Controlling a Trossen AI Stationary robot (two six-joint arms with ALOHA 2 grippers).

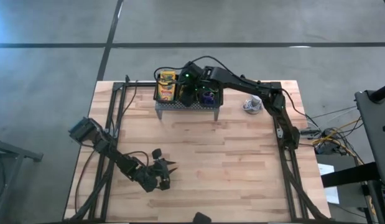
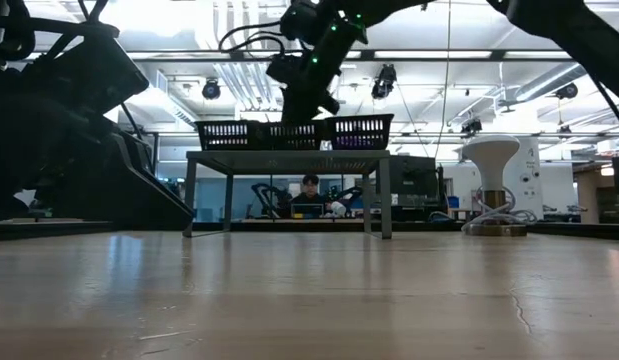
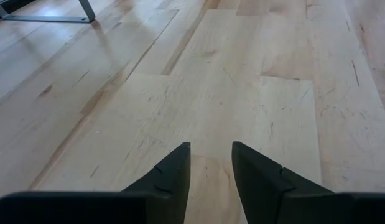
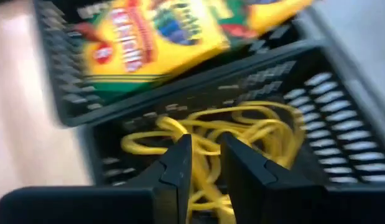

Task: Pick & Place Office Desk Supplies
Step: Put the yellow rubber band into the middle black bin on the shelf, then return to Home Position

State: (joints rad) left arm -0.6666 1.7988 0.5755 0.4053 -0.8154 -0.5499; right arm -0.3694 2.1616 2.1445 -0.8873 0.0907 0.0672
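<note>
Your right gripper [image 4: 204, 165] hangs over the middle of three mesh baskets [image 1: 187, 94] on the grey stand [image 1: 186, 107] at the table's far edge, jaws a narrow gap apart above a tangle of yellow band loops [image 4: 242, 134]; whether they pinch a loop you cannot tell. Only its wrist view shows those loops; it also shows the crayon boxes [image 4: 161, 37] in the next basket, lettering blurred. Your left gripper [image 3: 211, 168] waits near the front-left, jaws slightly apart, open wood ahead.

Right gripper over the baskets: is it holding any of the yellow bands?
Cannot tell. The right gripper is down among the yellow bands in the middle basket, but a grip isn't visible.
</note>
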